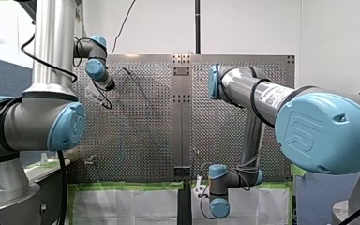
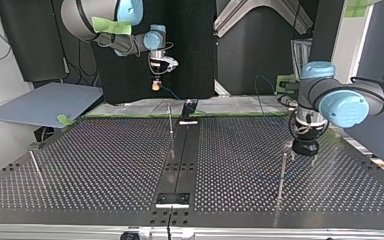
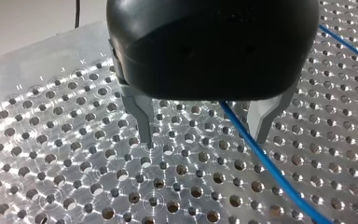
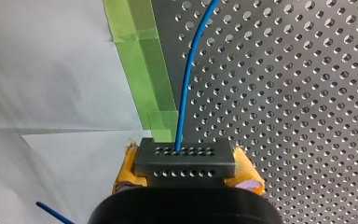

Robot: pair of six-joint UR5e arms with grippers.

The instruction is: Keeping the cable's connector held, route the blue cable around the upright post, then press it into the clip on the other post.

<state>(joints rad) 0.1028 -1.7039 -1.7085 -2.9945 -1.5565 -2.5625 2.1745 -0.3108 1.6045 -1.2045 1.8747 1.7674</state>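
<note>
Right gripper [image 4: 186, 163]: yellow pads clamped on connector [image 4: 185, 157], raised over the table [image 2: 105, 165] edge at 11 o'clock in top view. Cable [image 4: 189, 70] runs ahead from the connector over the table. Left gripper [image 3: 203, 138]: fingers wide apart, tips near table, gripping nothing, cable between them. In top view it is at 3 o'clock, with post [image 2: 282, 170] at its 7 o'clock.

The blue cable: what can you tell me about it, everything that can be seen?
The cable is thin, blue and smooth, plastic-coated by its look. One end enters a dark connector with rows of small holes, clamped between the yellow pads of my right end effector. From there it runs out over the perforated table. Farther along it passes, unclamped, between the open metal fingers of my left end effector.
</note>
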